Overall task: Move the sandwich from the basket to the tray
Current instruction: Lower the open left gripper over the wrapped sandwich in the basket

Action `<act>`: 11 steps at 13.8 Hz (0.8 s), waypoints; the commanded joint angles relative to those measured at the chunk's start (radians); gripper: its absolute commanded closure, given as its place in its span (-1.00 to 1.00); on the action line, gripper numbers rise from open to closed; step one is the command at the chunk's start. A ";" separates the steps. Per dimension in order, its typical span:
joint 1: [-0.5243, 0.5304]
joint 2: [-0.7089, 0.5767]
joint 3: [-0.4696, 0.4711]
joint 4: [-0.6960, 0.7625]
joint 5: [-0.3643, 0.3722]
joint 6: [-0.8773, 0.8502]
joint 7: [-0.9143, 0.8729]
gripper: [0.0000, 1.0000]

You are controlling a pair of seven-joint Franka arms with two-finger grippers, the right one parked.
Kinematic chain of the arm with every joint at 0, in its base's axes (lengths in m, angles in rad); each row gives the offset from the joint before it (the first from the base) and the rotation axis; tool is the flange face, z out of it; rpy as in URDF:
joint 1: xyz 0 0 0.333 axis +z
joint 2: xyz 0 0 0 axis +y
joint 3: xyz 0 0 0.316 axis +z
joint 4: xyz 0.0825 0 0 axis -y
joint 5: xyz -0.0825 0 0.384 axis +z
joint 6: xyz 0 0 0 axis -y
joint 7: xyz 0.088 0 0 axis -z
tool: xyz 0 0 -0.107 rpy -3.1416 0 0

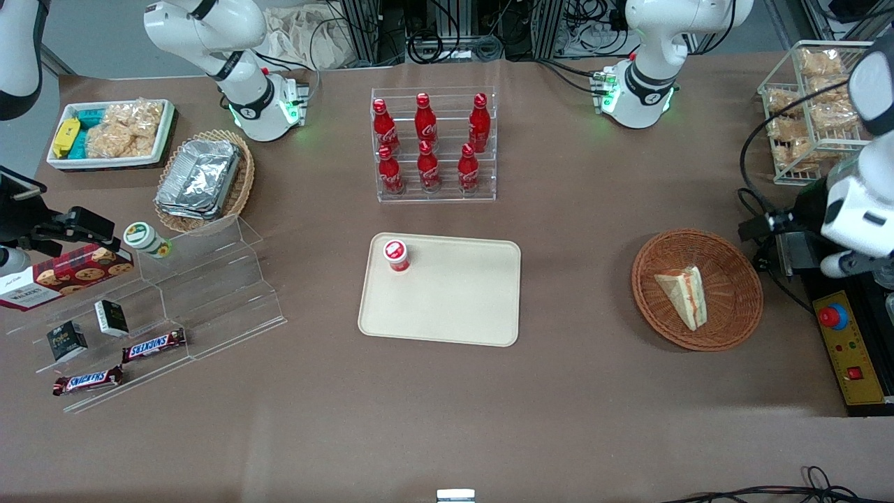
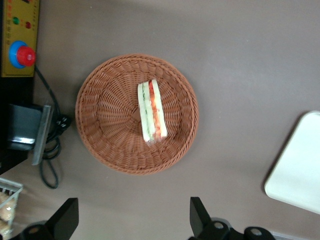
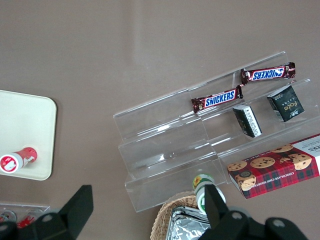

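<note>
The sandwich (image 1: 683, 295) (image 2: 152, 112), a white wedge with red-orange and green filling, lies in the round reddish-brown basket (image 1: 733, 293) (image 2: 110, 120). The cream tray (image 1: 454, 300) (image 2: 300, 170) lies flat mid-table, toward the parked arm from the basket. My gripper (image 2: 134, 220) hangs open and empty high above the basket. Its wrist (image 1: 855, 216) shows beside the basket at the working arm's end of the table. Nothing touches the sandwich.
A small red-capped bottle (image 1: 396, 255) stands on a tray corner. A clear rack of red cola bottles (image 1: 433, 147) stands farther back. A yellow control box (image 1: 848, 349) (image 2: 20, 37), a black box with cable (image 2: 25, 130) and a wire snack rack (image 1: 810, 105) flank the basket.
</note>
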 commanded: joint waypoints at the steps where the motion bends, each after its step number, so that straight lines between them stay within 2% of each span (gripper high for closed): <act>1: -0.005 0.071 -0.005 -0.025 0.015 0.082 -0.071 -1.00; 5: -0.011 0.137 -0.007 -0.172 0.017 0.308 -0.137 -1.00; 11: -0.006 0.189 -0.005 -0.371 0.017 0.599 -0.143 -1.00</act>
